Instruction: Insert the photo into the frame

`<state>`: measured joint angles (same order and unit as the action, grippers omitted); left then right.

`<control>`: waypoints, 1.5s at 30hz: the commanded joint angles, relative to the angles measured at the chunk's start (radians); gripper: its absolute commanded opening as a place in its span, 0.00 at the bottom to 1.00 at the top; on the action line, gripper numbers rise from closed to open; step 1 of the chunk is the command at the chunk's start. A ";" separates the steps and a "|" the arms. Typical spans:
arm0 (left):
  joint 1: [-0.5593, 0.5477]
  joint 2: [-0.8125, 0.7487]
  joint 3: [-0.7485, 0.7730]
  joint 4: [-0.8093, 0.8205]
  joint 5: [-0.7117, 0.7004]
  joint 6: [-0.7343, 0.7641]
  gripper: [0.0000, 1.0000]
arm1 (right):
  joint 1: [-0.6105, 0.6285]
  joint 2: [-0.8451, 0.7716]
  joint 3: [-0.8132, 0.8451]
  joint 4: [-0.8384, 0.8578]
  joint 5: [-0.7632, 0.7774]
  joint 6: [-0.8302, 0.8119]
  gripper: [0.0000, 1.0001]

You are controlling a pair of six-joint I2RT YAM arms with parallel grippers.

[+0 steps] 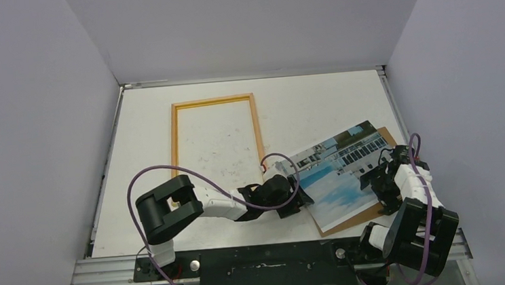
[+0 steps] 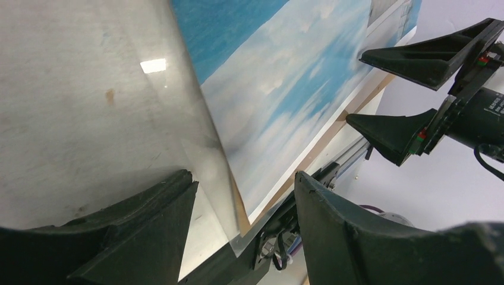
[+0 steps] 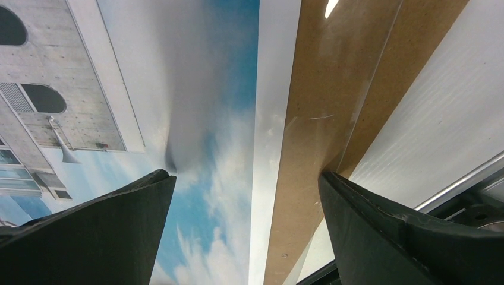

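The frame (image 1: 175, 142), a thin yellow-orange border, lies flat at the table's back left with nothing inside it. The photo (image 1: 337, 170) of a white building and blue sky lies face up at the right, skewed, on a brown backing board (image 1: 341, 225). My left gripper (image 1: 300, 201) is open at the photo's near-left corner. In the left wrist view that corner of the photo (image 2: 285, 77) sits between the spread fingers of the left gripper (image 2: 242, 178), untouched. My right gripper (image 1: 380, 183) is open over the photo's right edge. In the right wrist view it (image 3: 246, 175) straddles the photo (image 3: 196, 89) and the board (image 3: 321, 119).
The white table (image 1: 315, 103) is walled on three sides. Its metal front rail (image 1: 265, 254) runs just below the board's near corner. A clear sheet edge (image 2: 196, 119) seems to overlap the photo's left side. The right gripper's fingers (image 2: 410, 56) show in the left wrist view.
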<state>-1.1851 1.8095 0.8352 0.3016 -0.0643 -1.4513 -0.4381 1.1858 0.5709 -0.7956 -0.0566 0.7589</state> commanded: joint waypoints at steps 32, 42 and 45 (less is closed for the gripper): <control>0.260 0.161 0.309 -0.273 0.194 0.295 0.61 | 0.080 -0.062 -0.013 0.006 -0.146 -0.023 0.95; 0.342 0.205 0.355 -0.232 0.291 0.336 0.61 | 0.186 0.034 -0.035 0.092 -0.166 -0.027 0.95; 0.379 0.233 0.419 -0.278 0.318 0.395 0.60 | 0.210 0.061 -0.047 0.140 -0.199 -0.013 0.95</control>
<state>-0.8639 1.9938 1.1698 0.0681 0.2245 -1.1503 -0.2600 1.1873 0.5762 -0.7834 -0.2253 0.7258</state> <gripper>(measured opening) 0.605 0.953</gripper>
